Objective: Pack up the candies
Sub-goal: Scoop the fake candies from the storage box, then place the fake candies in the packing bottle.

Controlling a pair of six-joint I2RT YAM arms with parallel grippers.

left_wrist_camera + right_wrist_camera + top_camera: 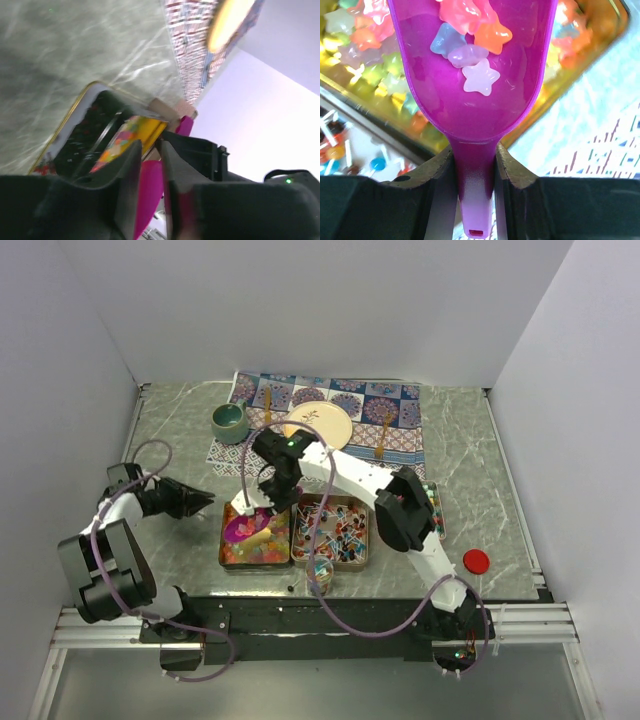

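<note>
My right gripper is shut on the handle of a purple scoop. The scoop holds several pastel star-like candies. It hangs over the left tin tray, which is full of star-like and gummy candies. The middle tray holds red-blue-white lollipops. My left gripper hovers left of the trays, pointing at them. Its jaws stand nearly together with nothing between them, and the scoop shows beyond.
A small jar stands at the trays' near edge. A third tray is mostly hidden by the right arm. A red lid lies at the near right. A green mug and a yellow plate sit on a patterned mat behind.
</note>
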